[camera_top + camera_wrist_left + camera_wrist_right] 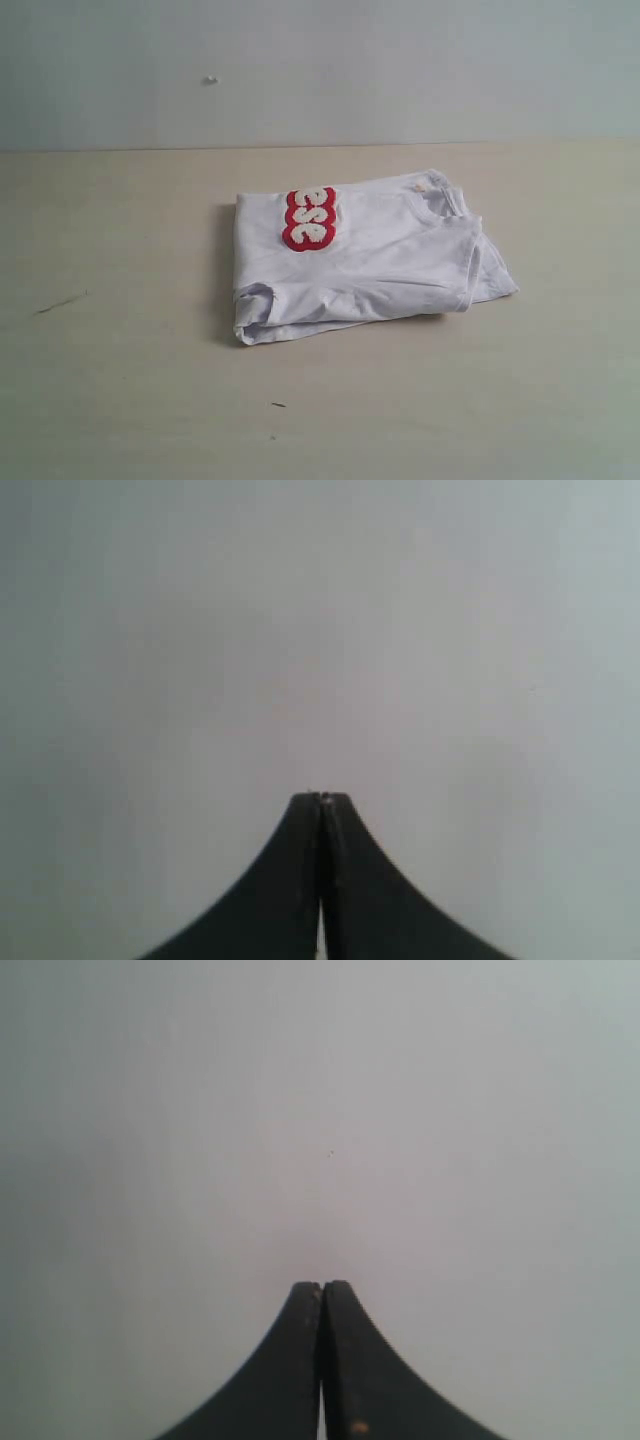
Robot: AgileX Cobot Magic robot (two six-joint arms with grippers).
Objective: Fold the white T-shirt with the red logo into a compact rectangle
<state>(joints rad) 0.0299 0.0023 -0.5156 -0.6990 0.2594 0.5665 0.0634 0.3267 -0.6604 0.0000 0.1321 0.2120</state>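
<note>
The white T-shirt (370, 255) lies folded into a rough rectangle on the middle of the beige table (120, 350). Part of its red logo (309, 218) shows on top near the left fold, with three white letters visible. The collar and a small orange tag (420, 187) sit at the far right corner. A sleeve edge overlaps on the right side. Neither arm appears in the exterior view. My left gripper (320, 798) is shut with nothing in it, facing a plain pale wall. My right gripper (322, 1285) is likewise shut and empty before the same blank surface.
A pale wall (320, 70) rises behind the table's far edge. A short dark mark (62, 301) lies on the table at the left and a tiny speck (277, 404) near the front.
</note>
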